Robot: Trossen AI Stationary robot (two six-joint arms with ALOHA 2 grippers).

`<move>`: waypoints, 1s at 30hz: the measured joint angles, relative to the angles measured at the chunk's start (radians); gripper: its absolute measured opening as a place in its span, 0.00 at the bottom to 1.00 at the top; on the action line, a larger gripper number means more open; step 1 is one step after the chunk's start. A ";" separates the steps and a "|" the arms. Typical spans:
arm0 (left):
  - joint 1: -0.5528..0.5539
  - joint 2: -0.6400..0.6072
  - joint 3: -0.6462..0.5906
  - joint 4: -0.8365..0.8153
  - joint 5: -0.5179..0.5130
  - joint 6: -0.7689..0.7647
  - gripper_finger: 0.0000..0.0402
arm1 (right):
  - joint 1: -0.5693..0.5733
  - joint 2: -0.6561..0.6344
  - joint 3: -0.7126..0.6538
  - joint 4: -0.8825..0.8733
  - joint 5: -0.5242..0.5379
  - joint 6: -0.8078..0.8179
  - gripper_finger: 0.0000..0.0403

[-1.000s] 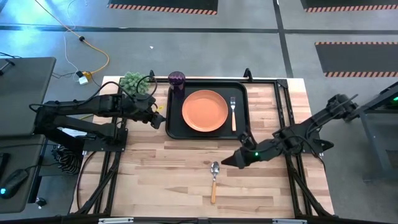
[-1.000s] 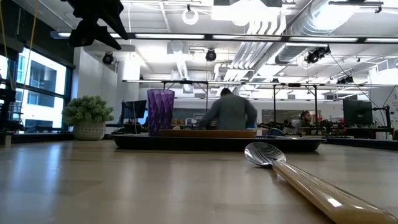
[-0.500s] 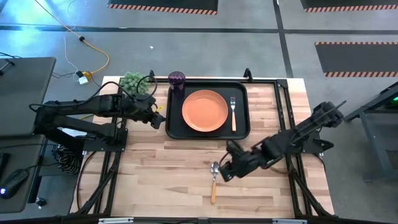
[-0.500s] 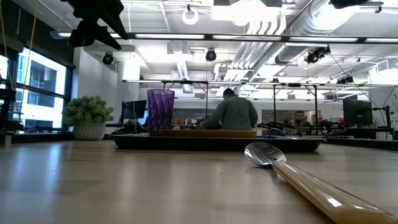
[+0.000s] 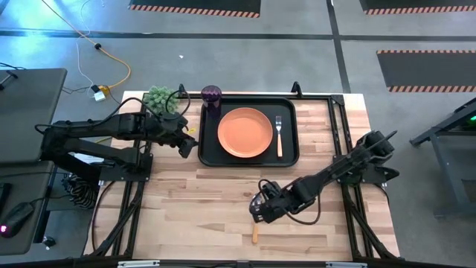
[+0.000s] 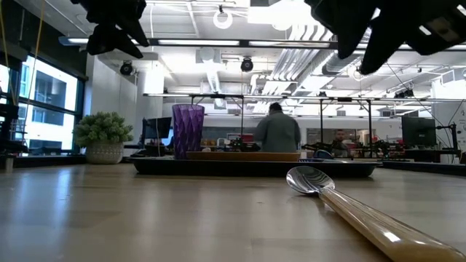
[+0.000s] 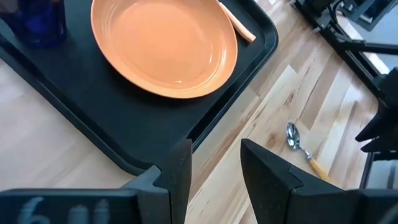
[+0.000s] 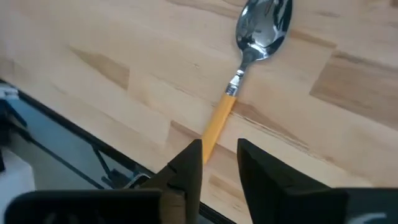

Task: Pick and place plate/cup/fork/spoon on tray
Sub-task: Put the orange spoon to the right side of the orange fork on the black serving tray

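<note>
- My right end effector (image 5: pixel 262 209) hangs over the spoon (image 8: pixel 252 59), which lies flat on the bare tabletop (image 5: pixel 201 201) in front of the tray (image 5: pixel 209 152), well apart from it. From my right wrist view my fingers (image 8: pixel 186 165) stand slightly spread, with the yellowish handle running into the gap between them.
- The spoon lies so low on the wood that I judge the main risk to be my fingertips striking the tabletop before they can close around the handle.
- The handle is slim and smooth-looking; if I close a little off its line, one finger could push it sideways and the spoon would spin or skate away instead of being caught.
- I seem to be lined up over the handle, not the bowl. A grip far from the heavy metal bowl might let the spoon droop or swing once it is lifted, and it could slip out on the way.
- The tray already carries the plate (image 5: pixel 244 132), the fork (image 5: pixel 279 135) beside it, and the cup (image 5: pixel 210 95) at a far corner. Bare tray floor is narrow, so a careless release could land the spoon on the plate or knock the fork.
- The raised rim is another catch: carrying too low could clip the spoon against it.
- My left end effector (image 7: pixel 214 168) waits just beside the tray's left edge, fingers spread and empty; it should be clear of my path.
</note>
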 joint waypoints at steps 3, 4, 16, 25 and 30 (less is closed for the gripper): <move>0.000 0.000 0.000 -0.008 0.000 0.023 0.31 | 0.000 0.020 0.000 0.018 0.019 0.059 0.29; 0.000 0.000 0.000 -0.014 0.000 0.031 0.31 | 0.000 0.027 0.000 0.018 0.020 0.079 0.30; 0.000 0.000 0.000 -0.047 0.000 0.050 0.31 | -0.008 0.135 0.001 0.145 -0.006 0.147 0.35; 0.000 0.000 0.000 -0.048 0.000 0.050 0.31 | -0.009 0.183 0.001 0.169 -0.029 0.189 0.30; 0.000 0.000 0.000 -0.048 -0.001 0.051 0.31 | -0.009 0.219 0.001 0.179 -0.031 0.192 0.28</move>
